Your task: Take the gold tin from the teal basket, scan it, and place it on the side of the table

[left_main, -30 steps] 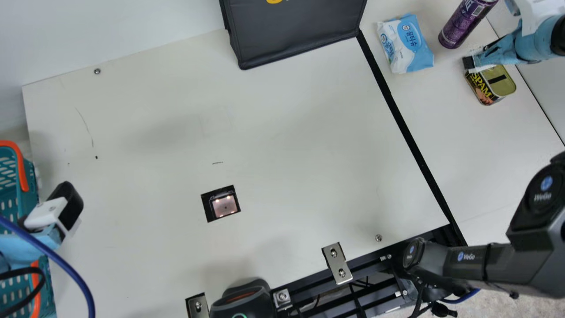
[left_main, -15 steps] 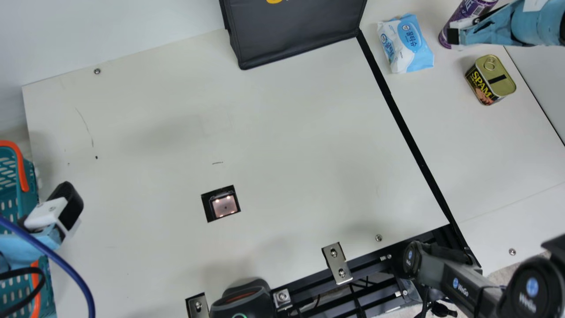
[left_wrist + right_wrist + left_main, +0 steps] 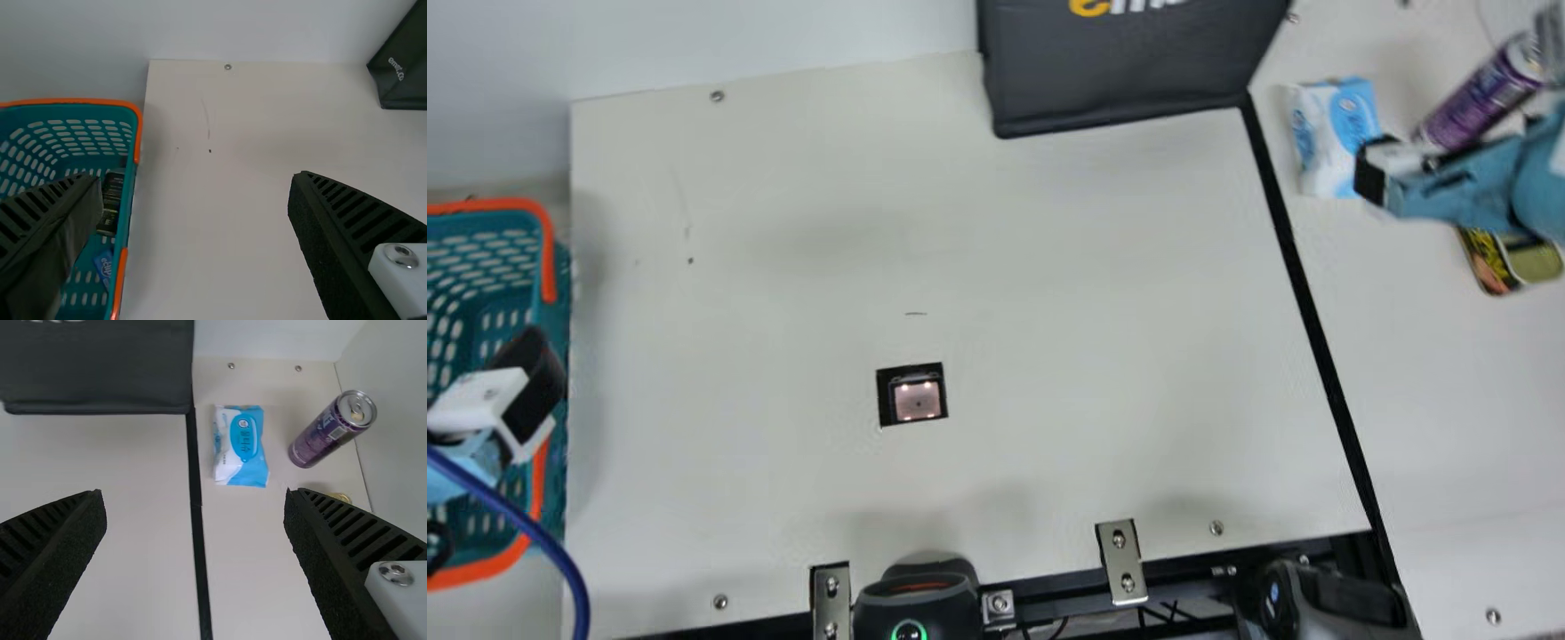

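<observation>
All views look down, seemingly sharing one bag (image 3: 1129,67).

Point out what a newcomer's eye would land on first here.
Probably the teal basket with its bright orange rim, at the main view's left edge. Next might come the small glowing square set into the pale table, then the purple can standing at the right, near a blue-and-white packet.
</observation>
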Controlling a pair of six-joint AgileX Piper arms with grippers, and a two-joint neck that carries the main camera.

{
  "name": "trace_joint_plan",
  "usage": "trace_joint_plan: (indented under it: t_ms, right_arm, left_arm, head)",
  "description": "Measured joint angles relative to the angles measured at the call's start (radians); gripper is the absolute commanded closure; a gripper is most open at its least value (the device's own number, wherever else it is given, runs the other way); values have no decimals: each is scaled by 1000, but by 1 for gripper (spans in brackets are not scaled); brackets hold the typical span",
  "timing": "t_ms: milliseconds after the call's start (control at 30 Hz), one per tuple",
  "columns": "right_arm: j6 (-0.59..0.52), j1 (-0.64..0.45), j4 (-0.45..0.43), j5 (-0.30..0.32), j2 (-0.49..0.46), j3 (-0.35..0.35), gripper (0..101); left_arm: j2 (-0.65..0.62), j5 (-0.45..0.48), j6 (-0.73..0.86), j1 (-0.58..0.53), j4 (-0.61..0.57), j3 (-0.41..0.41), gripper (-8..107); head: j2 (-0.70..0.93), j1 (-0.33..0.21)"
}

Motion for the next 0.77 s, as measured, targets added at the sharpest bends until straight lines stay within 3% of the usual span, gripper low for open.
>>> trace_joint_plan:
  t_ms: [167,633,767]
  right_arm:
    - [77,88,-26,29,-86,28,6]
    - [291,330,-83,121,-323,106,6]
    - [300,345,-83,127,-335,106,6]
  left_arm:
    - [-30,73,43,51,-11,-52,9]
    - [-30,77,43,51,-15,-52,9]
    - [-30,77,43,51,-15,-52,9]
  head:
    - [91,0]
    - [87,0]
    - [87,0]
